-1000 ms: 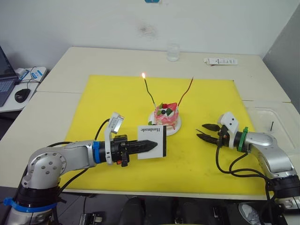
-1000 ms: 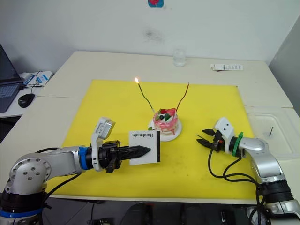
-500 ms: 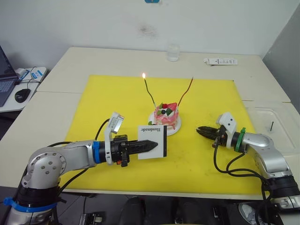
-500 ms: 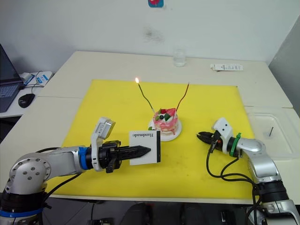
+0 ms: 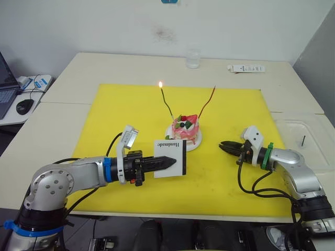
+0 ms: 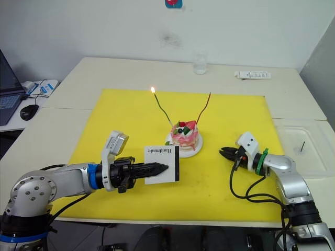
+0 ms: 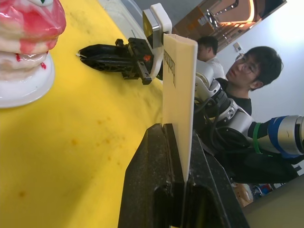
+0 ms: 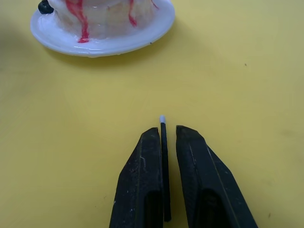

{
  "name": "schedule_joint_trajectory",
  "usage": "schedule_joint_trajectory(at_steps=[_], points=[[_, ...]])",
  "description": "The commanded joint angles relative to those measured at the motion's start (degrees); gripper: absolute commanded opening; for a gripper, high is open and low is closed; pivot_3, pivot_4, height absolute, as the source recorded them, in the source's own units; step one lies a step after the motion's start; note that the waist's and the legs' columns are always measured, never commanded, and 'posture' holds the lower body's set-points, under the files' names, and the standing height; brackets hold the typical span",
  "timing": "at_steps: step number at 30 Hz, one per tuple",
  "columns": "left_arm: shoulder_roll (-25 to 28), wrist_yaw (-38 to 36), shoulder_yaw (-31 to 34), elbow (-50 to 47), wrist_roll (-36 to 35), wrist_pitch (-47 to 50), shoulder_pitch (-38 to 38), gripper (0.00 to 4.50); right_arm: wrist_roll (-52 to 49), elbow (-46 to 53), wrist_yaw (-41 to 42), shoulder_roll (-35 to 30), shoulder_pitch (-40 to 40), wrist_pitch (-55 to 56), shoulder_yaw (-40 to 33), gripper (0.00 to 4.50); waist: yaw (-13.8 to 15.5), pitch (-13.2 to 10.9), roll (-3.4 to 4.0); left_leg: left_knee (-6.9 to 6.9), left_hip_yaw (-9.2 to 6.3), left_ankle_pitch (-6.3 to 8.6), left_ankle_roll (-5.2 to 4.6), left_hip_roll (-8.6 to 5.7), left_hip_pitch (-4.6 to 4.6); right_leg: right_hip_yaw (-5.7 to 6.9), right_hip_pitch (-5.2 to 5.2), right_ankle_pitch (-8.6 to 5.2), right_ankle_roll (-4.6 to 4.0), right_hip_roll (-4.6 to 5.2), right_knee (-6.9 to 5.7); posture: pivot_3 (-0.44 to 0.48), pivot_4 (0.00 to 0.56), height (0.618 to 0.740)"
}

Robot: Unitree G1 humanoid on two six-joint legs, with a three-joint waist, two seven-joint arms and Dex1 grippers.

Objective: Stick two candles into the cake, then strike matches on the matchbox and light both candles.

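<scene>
The right claw [image 8: 163, 142], apart a second ago, has closed on a match [image 8: 164, 166] lying on the yellow mat beside the cake [image 5: 184, 127], readying a strike for the unlit red candle [image 5: 207, 104], while the left claw [image 5: 166, 162] clamps the matchbox [image 5: 170, 158] lettered "Handmade"

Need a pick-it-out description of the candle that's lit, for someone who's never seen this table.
Start at the yellow mat in the middle of the table, then find the small pink-and-white cake on its white plate. Two thin wavy candles rise from it, leaning apart. The lit one is the green candle on the robot's left, with a small flame on top; the red candle is unlit.
</scene>
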State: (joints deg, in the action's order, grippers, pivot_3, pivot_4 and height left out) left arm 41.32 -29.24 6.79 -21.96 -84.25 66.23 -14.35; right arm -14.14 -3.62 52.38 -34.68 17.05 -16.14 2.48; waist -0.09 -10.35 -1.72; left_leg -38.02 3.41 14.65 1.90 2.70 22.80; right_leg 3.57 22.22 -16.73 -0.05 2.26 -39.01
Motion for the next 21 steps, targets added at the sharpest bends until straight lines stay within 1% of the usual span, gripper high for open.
schedule_joint_trajectory(at_steps=[1,12,15,21], points=[[0.5,-0.2,0.6,-1.6,-1.1,-0.2,-0.4,0.0,0.7,-0.2,0.1,0.4,0.1,-0.1,0.9,0.58,0.0,0.0,0.0,0.0,0.0,0.0,0.0,0.0,0.0,0.0,0.0,0.0,0.0,0.0,0.0,0.0,0.15,0.74],[0.6,-0.4,0.6,-1.8,-0.9,-0.3,-0.1,0.0,0.8,-0.4,0.7,0.2,0.0,-0.1,1.2,0.58,0.0,0.0,0.0,0.0,0.0,0.0,0.0,0.01,-0.01,0.0,0.0,0.0,0.0,0.0,0.0,0.0,0.15,0.74],[0.7,-0.5,0.7,-1.9,-0.9,-0.3,0.1,0.0,0.8,-0.2,0.7,0.2,-0.2,0.0,1.2,0.02,0.0,0.0,0.0,0.0,0.0,0.0,0.0,0.01,-0.01,0.0,0.0,0.0,0.0,-0.01,0.0,0.0,0.15,0.74],[0.8,-0.6,0.8,-2.0,-1.0,-0.3,0.2,0.0,0.2,0.0,0.7,0.3,-0.3,-0.1,1.0,0.02,0.0,0.0,0.0,0.0,0.0,0.01,-0.01,0.01,-0.02,0.0,-0.01,0.0,0.0,-0.01,0.0,0.0,0.15,0.74]])
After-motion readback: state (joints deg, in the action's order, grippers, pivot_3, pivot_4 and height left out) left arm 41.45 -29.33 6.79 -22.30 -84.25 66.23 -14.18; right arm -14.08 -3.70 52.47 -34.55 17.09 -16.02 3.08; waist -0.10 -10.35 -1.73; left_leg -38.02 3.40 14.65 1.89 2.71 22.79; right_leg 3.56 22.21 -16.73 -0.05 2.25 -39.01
